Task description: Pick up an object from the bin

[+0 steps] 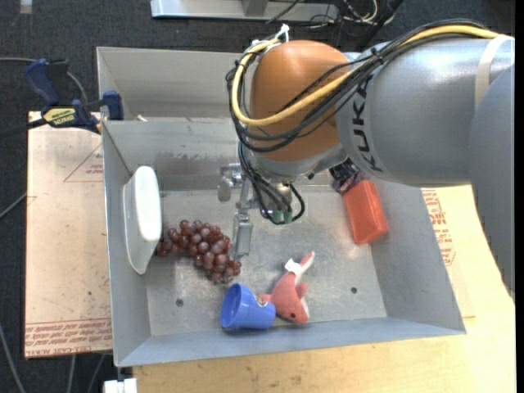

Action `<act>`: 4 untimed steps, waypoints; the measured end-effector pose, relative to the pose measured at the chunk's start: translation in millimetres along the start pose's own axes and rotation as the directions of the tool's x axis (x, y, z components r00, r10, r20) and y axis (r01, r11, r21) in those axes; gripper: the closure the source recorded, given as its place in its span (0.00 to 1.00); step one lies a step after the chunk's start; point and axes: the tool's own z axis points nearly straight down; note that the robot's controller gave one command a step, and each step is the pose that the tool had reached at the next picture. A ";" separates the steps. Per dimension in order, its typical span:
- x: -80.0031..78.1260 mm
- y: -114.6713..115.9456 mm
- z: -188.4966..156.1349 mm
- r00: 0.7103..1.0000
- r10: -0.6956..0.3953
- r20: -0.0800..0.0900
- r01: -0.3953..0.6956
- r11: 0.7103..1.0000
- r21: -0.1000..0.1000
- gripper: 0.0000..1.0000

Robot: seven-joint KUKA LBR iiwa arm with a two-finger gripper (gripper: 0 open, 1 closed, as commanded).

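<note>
My gripper [243, 242] hangs below the orange dome in the middle of the bin, its tip just beside the right edge of a bunch of dark red grapes [201, 248]. The grapes lie on the bin floor left of centre. In front of the gripper, a pink toy fish [292, 295] rests near the front wall, with a blue cup [244, 309] on its side touching the fish's left end. Nothing shows in the gripper's grasp.
A white oval dish [143, 216] leans against the left wall, next to the grapes. A red-orange block [364, 211] lies at the right, partly under the arm. Bare floor shows between the fish and the block.
</note>
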 end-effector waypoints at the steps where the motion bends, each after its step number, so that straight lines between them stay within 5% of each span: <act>1: -1.5 -0.7 -4.8 1.000 0.003 0.007 -0.003 1.000 -0.001 0.00; 2: 1.3 5.0 39.7 0.999 -0.039 0.013 0.040 0.999 -0.002 0.00; 3: 12.0 -6.2 88.8 0.981 -0.194 0.009 0.194 0.981 -0.001 0.00; 4: -1.7 12.9 134.6 0.968 -0.250 0.036 0.250 0.968 -0.002 1.00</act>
